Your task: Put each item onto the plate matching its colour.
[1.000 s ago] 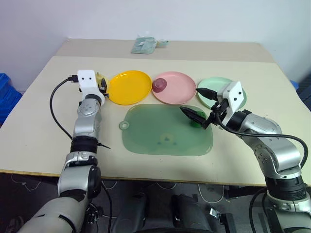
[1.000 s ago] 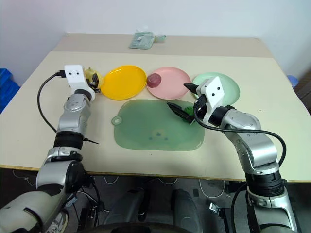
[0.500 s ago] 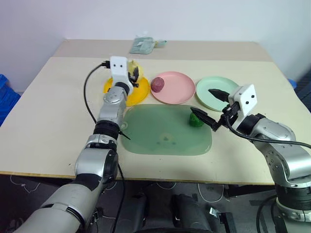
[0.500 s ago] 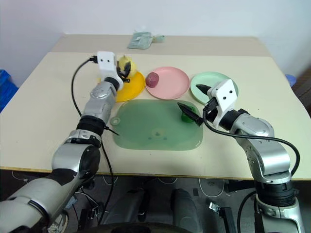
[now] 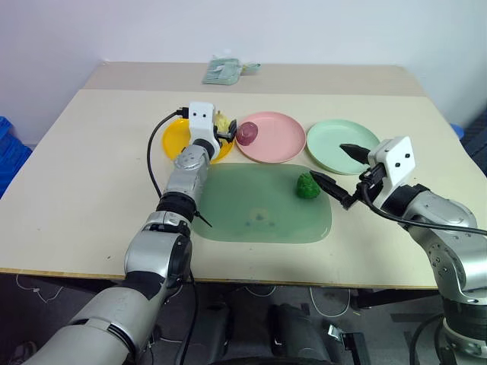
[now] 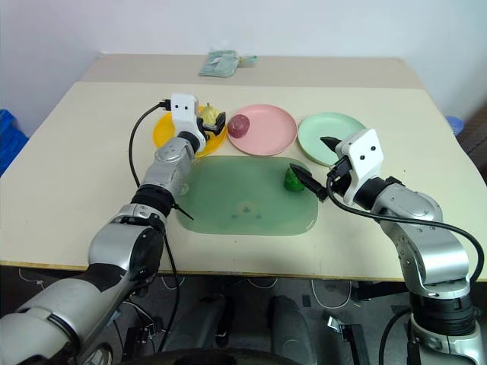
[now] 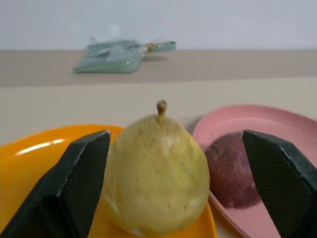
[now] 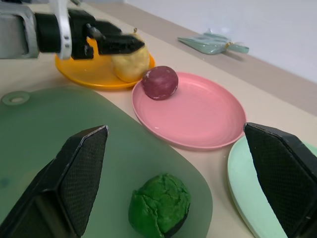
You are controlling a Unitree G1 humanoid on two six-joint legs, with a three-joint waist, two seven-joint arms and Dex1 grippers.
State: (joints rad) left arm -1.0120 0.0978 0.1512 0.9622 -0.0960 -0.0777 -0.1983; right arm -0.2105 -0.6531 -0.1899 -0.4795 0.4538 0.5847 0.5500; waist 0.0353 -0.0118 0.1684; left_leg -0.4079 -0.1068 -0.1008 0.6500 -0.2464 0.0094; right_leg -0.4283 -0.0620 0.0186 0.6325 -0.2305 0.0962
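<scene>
Over the table [image 5: 68, 167], the outstretched left gripper [image 7: 178, 183] straddles the pear [image 7: 157, 183] wide open; the right gripper [image 5: 338, 173] hovers spread.

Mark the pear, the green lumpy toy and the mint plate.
pear [image 7: 157, 182]: left wrist view, middle of its body
green lumpy toy [image 8: 159, 204]: right wrist view, its top
mint plate [image 5: 329, 144]: left eye view, bare centre

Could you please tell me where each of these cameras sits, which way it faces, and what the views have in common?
Left and right eye views: on the head, looking forward and down over the table, both arms in view.
Left wrist view: along the open left gripper at the pear on the yellow plate.
Right wrist view: along the open right gripper at the green lump on the green tray.
Both wrist views share the pink plate.
</scene>
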